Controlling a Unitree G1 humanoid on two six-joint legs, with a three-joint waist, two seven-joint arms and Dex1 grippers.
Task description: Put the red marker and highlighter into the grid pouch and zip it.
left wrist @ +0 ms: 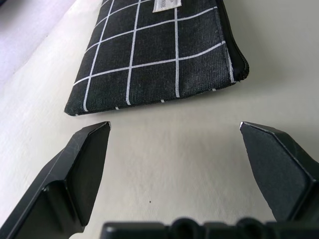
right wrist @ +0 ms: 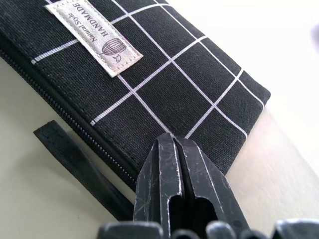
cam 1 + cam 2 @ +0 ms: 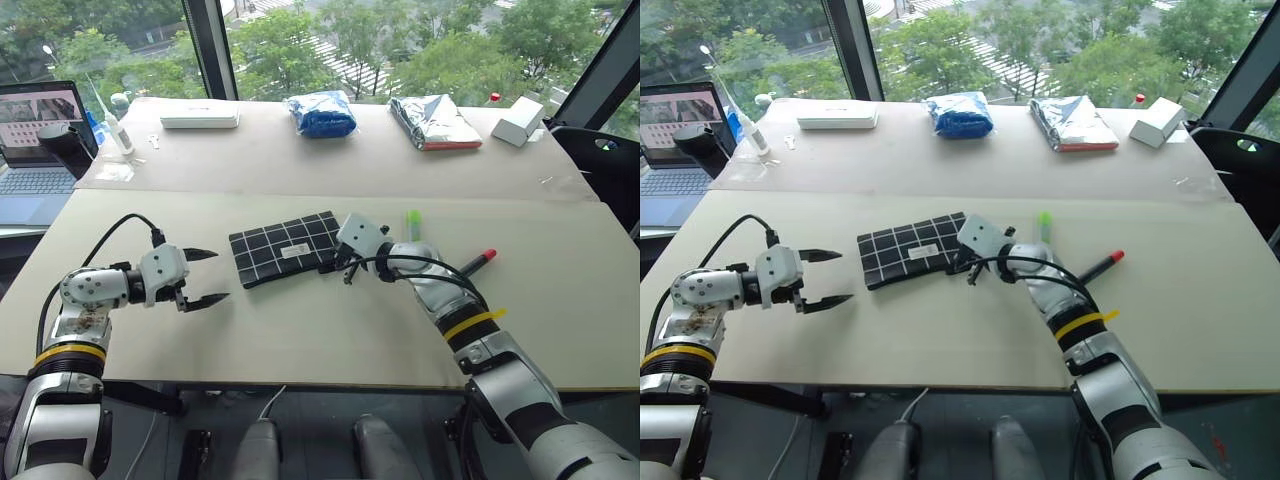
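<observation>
Pale matte tabletop by window. Grid pouch lies flat at centre, zipper shut: soft black woven fabric, white lines, stitched label. Likely light and floppy, so pin body, pull strap. Right gripper fingers pressed together, holding nothing, tip at pouch's zipper end. Left gripper spread wide, empty, just beside pouch's other end. Highlighter and red marker beyond right arm: smooth, rigid plastic, apt to roll; pinch mid-barrel.
</observation>
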